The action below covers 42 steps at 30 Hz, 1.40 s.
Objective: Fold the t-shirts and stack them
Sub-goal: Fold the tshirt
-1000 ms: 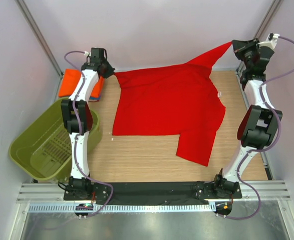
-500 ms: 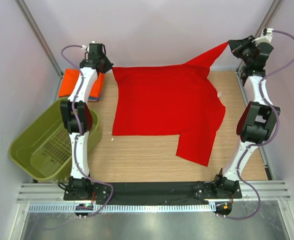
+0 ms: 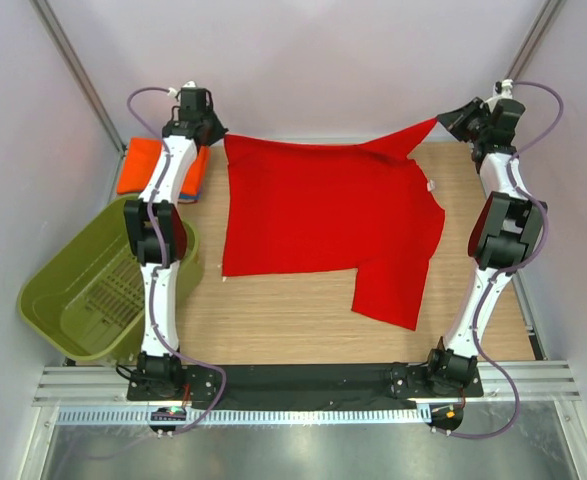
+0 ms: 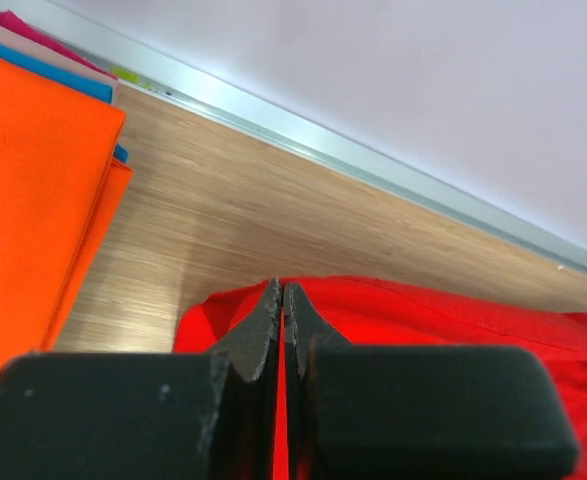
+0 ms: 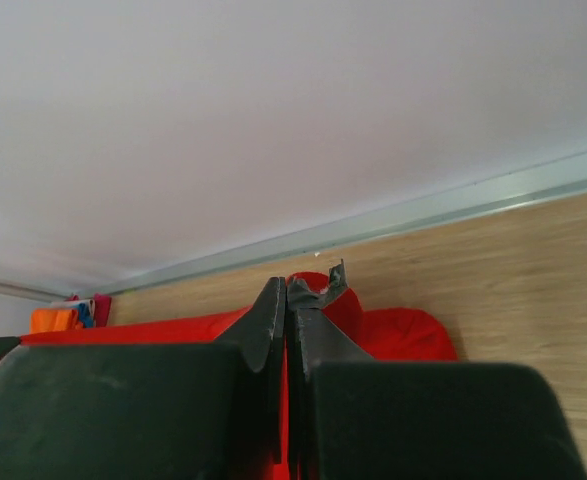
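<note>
Tight grip here: left pincer [image 3: 220,134] and right pincer [image 3: 440,121] each clamped on a far corner of the red t-shirt [image 3: 323,215], spread across the surface [image 3: 273,315]; folded orange t-shirt [image 3: 136,166] sits far left.

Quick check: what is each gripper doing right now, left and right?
Left gripper: shut on the red t-shirt, at its far left corner.
Right gripper: shut on the red t-shirt, at its far right corner.
</note>
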Available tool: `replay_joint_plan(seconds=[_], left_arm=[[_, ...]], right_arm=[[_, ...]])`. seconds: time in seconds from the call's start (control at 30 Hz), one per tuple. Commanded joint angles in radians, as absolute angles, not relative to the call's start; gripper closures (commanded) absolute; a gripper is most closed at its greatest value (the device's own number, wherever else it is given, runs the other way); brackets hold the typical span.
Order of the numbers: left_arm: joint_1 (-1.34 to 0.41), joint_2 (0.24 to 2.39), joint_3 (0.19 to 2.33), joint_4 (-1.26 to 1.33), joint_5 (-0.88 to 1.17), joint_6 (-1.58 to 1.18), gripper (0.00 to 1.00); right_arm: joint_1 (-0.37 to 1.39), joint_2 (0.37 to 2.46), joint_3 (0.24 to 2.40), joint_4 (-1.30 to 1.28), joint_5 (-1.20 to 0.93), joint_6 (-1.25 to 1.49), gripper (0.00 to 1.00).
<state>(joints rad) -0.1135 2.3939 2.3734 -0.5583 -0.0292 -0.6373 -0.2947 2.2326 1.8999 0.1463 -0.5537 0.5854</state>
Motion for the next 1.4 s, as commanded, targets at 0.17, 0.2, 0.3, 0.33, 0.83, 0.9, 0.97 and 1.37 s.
replay_joint_plan(seconds=[0.17,0.2,0.3,0.33,0.83,0.9,0.97,1.37], left_arm=[[-0.101,2.361,2.324,-0.544,-0.018,-0.543,1.00],[-0.100,2.355,2.319,-0.554,-0.021,-0.534,1.00],[-0.097,2.342,2.309,-0.590,-0.021,-0.503,1.00],[-0.098,2.344,2.307,-0.597,-0.017,-0.491,1.00],[-0.097,2.379,2.278,-0.695,0.020,-0.426,1.00],[-0.097,2.379,2.272,-0.699,0.006,-0.417,1.00],[-0.097,2.379,2.276,-0.710,-0.027,-0.411,1.00],[-0.098,2.359,2.252,-0.726,-0.031,-0.380,1.00]], right_arm=[[-0.305,2.171,1.896,0.023,-0.543,0.546,0.99],[-0.307,2.165,1.887,0.009,-0.540,0.540,0.99],[-0.314,2.141,1.856,-0.041,-0.537,0.531,0.99],[-0.316,2.131,1.849,-0.064,-0.537,0.519,0.99],[-0.347,2.086,1.756,-0.210,-0.502,0.468,0.99],[-0.348,2.086,1.759,-0.222,-0.500,0.469,0.99],[-0.350,2.089,1.767,-0.242,-0.499,0.474,0.99],[-0.359,2.050,1.783,-0.316,-0.522,0.512,0.99]])
